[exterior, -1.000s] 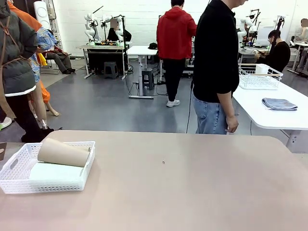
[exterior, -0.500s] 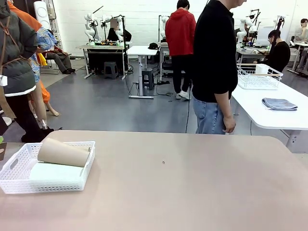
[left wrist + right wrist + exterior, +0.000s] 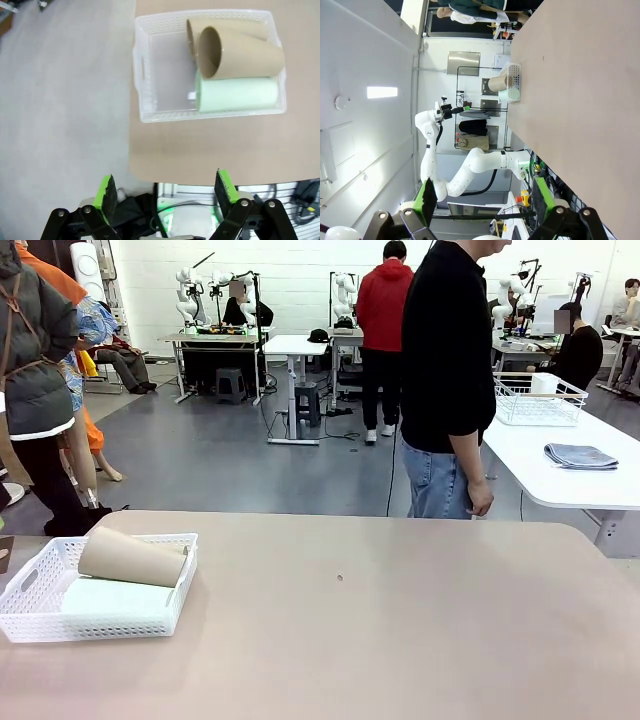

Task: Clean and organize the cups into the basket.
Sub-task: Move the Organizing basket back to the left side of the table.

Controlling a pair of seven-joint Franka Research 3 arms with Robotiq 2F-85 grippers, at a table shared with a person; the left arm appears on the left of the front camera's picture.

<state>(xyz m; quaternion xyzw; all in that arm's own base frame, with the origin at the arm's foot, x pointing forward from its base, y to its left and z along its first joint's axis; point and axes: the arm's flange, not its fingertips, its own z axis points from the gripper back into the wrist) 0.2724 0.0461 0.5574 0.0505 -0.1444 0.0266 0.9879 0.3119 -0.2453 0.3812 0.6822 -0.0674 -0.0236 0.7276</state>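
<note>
Front view: basket [image 3: 60, 615] sits at the near left corner of the table [image 3: 400, 620]. A brown cup [image 3: 132, 558] lies across its top, propped on the rim, and a mint cup [image 3: 118, 597] lies flat inside below it. No loose cup rests on the bare tabletop. A person [image 3: 450, 380] stands at the far edge with hands down.

Left wrist view: my left gripper [image 3: 167, 190] hangs high above the table edge, jaws spread wide, holding nothing. Below it the basket [image 3: 150, 70] holds the mint cup [image 3: 237, 95], a brown cup [image 3: 240, 55] overlapping it, and a second brown cup [image 3: 220, 27] partly hidden behind.

Right wrist view: my right gripper [image 3: 485, 197] is spread wide and empty, held off the table, with the basket [image 3: 512, 82] far away.

Judgement: loading looks complete. The next move, if any, calls for settling the top cup flat, gripped across its body
</note>
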